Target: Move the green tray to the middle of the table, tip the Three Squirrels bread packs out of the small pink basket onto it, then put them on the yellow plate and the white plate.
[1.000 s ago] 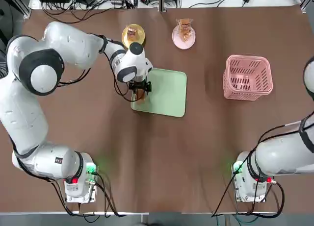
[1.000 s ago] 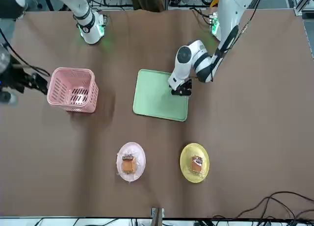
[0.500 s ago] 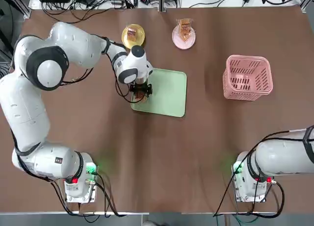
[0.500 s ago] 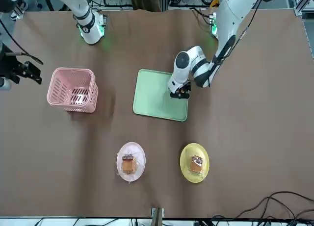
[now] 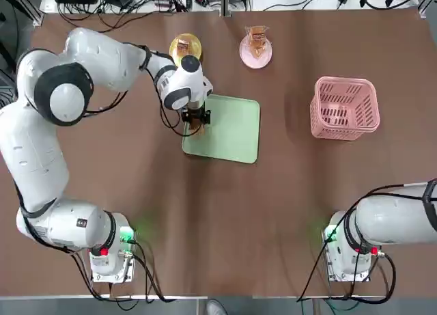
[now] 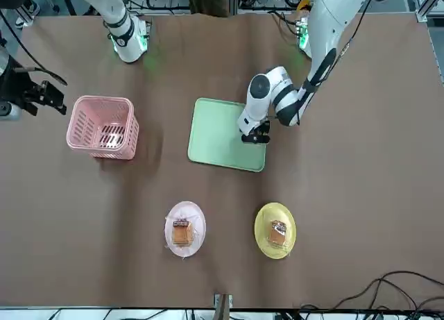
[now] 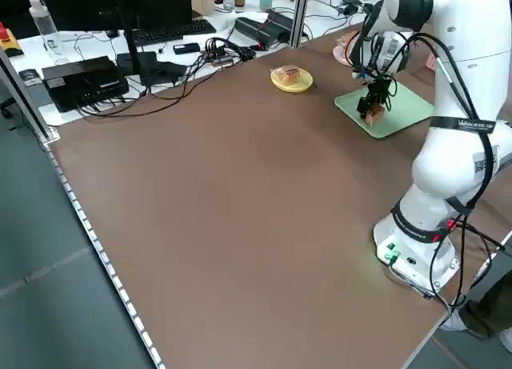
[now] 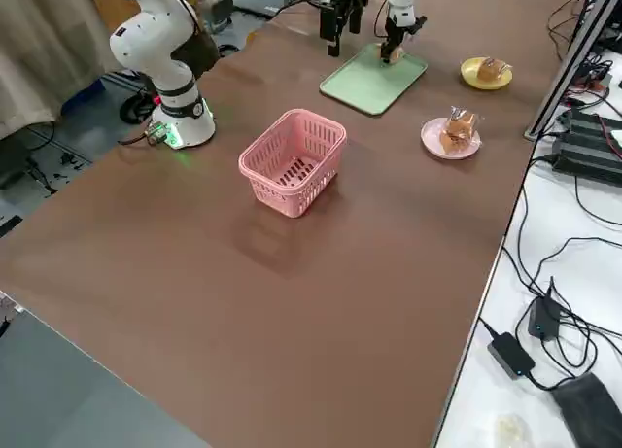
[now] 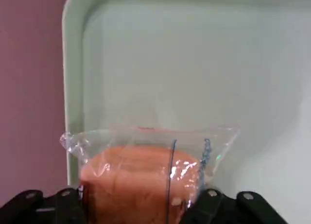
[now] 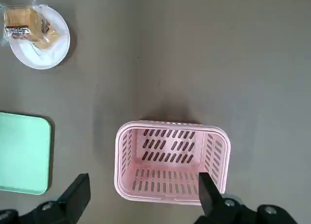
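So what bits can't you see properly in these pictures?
- Bread pack at the left gripper: the top view's arm covers it; the wrist view's edge cuts it.
- Labels on the packs on the yellow plate and white plate: too small to read.
- Pink basket: its wall hides part of the floor in the right side view.

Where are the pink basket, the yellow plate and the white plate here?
small pink basket (image 5: 345,108), top view, its slotted floor.
yellow plate (image 6: 264,229), front view, bare rim beside its bread pack.
white plate (image 10: 48,56), right wrist view, bare surface near its edge.
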`<action>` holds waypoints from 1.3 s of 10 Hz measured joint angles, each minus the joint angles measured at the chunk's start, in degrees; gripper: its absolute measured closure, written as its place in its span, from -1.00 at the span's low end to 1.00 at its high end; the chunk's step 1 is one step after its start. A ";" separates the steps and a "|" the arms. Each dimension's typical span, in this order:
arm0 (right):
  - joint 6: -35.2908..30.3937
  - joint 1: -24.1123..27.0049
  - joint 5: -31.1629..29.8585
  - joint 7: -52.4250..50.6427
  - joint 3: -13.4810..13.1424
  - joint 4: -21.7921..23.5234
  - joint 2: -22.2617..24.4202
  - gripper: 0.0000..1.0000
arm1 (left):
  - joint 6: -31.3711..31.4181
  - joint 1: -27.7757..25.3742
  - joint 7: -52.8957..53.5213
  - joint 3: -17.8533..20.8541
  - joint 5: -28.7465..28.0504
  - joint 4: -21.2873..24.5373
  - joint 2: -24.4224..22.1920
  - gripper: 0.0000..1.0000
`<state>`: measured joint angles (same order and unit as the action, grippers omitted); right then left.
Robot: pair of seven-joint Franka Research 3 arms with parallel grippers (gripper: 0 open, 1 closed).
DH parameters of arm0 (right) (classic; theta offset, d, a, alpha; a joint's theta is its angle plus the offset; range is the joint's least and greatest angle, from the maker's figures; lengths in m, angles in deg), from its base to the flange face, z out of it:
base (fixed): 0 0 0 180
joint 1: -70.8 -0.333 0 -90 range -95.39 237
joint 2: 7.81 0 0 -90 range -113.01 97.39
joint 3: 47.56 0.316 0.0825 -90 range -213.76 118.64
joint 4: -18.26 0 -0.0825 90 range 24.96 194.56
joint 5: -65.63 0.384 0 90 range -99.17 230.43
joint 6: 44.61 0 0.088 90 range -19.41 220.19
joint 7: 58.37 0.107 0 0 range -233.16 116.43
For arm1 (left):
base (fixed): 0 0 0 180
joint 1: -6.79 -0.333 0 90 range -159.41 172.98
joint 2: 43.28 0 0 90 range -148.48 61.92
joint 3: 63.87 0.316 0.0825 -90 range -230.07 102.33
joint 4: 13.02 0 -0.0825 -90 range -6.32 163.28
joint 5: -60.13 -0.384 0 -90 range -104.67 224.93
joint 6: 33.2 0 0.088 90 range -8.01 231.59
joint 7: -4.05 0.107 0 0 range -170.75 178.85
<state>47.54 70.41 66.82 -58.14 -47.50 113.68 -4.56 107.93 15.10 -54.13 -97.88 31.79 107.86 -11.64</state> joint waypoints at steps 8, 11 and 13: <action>0.16 -0.47 0.15 -0.01 0.15 -0.39 0.58 -0.98 | -13.12 -6.47 13.90 1.04 -0.14 -22.45 -1.47 -0.28; 0.10 -2.36 0.15 0.00 0.33 -1.07 0.66 -0.98 | -13.14 -6.58 21.85 4.55 -0.19 -31.42 5.30 -0.28; 0.08 -2.58 0.16 0.00 0.33 -1.29 0.66 -0.98 | -13.05 -6.54 23.70 6.02 -0.19 -33.00 8.15 -0.28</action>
<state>47.62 67.83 66.97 -58.14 -47.16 112.39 -3.90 94.88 8.56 -30.43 -91.86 31.60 74.86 -3.49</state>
